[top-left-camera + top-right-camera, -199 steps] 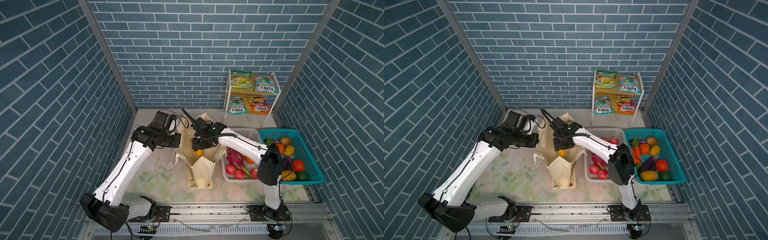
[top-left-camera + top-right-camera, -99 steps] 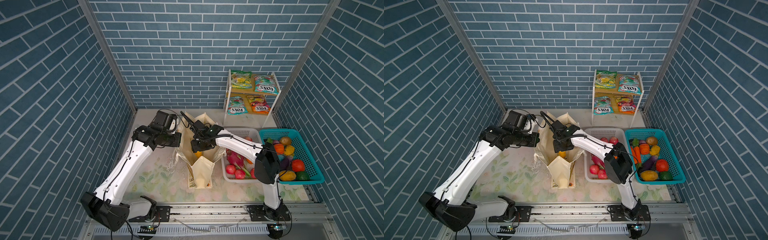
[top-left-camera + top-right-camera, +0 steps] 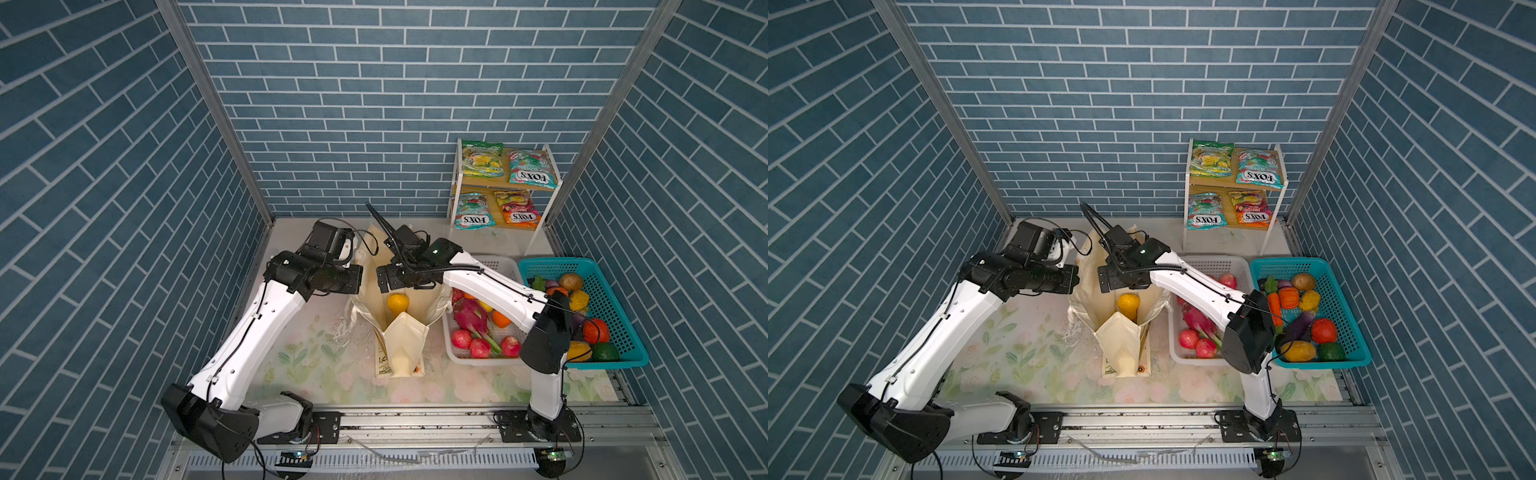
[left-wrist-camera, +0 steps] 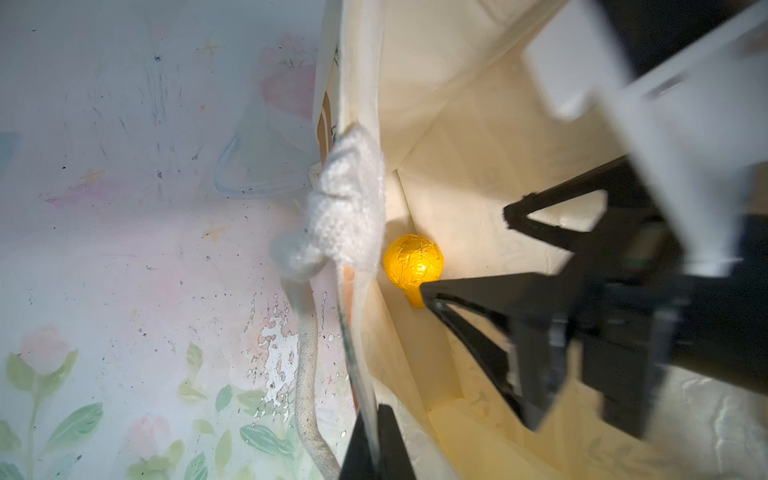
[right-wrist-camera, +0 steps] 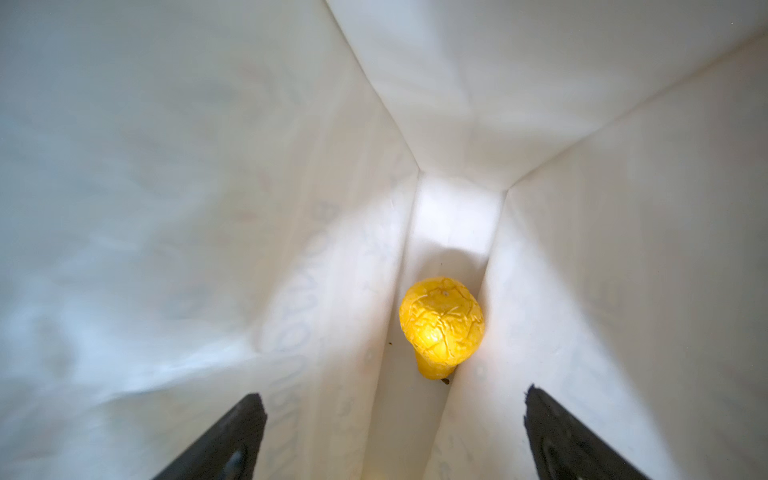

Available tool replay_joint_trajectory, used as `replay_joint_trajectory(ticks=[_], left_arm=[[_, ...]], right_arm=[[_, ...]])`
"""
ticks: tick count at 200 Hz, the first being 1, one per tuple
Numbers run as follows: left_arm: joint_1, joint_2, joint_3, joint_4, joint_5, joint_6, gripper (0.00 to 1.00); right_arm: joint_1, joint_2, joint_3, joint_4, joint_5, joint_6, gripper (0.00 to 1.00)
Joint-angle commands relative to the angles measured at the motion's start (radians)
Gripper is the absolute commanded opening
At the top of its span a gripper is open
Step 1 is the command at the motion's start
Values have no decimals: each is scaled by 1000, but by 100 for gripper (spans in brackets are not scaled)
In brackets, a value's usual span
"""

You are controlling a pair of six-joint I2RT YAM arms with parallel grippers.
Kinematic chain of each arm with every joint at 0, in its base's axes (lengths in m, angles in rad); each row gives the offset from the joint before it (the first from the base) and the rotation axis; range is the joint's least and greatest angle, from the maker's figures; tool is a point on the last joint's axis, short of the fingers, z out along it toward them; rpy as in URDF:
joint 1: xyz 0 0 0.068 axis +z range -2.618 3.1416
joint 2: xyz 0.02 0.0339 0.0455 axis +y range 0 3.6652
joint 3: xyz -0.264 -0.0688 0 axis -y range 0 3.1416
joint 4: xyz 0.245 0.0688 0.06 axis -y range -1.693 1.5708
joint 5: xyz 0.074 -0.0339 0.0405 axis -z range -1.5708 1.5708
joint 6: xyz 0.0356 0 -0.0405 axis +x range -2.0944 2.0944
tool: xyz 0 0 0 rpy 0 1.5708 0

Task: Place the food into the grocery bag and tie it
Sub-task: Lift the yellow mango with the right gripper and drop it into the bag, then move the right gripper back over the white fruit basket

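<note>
One yellow fruit (image 3: 397,303) lies inside the upright grocery bag (image 3: 405,349) on the surface (image 3: 316,353), seen in both top views. Left wrist view: left tool (image 4: 374,419) clamped shut on the bag's rim. Right wrist view: right tool (image 5: 394,395) spread wide open inside the bag, above the fruit, not touching it.

Yellow fruit (image 3: 398,302) inside grocery bag (image 3: 405,345), centre frame. Right end effector (image 5: 394,395) fingers cut off, wrist view.

Left end effector (image 4: 375,419) pinched closed, right end effector (image 5: 394,392) jaws spread wide, both arms reaching inward
</note>
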Motion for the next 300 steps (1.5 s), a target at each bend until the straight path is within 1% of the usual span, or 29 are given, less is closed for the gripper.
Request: replay_joint_trajectory(ticks=[1, 30, 54, 71, 95, 128, 154, 182, 192, 211, 226, 275, 300], left_arm=[[-3, -16, -10, 19, -5, -5, 0], [-3, -23, -20, 18, -8, -8, 0], [-3, -26, -29, 19, -7, -15, 0], [-2, -30, -32, 17, -7, -17, 0], [-3, -38, -26, 7, -19, -14, 0], [-3, -33, -23, -9, -11, -5, 0], [-3, -35, -23, -13, -12, -7, 0], [-4, -38, -15, -23, -14, -8, 0], [-2, -41, -13, -26, -14, -8, 0], [-2, -46, -16, -27, -14, -12, 0], [-3, -51, -20, -25, -14, -14, 0], [-3, -60, -24, -27, -17, -16, 0], [-3, -54, -25, -23, -15, -16, 0]], right_arm=[[4, -133, 92, -62, 68, -21, 98], [3, -240, 133, -71, 123, -32, 95], [-10, -331, 114, -89, 181, -38, 94], [-35, -402, 69, -122, 230, -34, 93], [-116, -535, -85, -146, 255, -3, 92], [-245, -729, -386, -152, 244, 61, 91], [-318, -830, -598, -153, 174, 94, 91], [-348, -868, -747, -150, 98, 90, 91], [-353, -868, -786, -143, 64, 68, 90], [-356, -850, -837, -121, -4, -18, 90], [-356, -825, -854, -116, -30, -86, 89], [-354, -782, -862, -87, 16, -351, 88], [-353, -773, -874, -48, -7, -498, 90]])
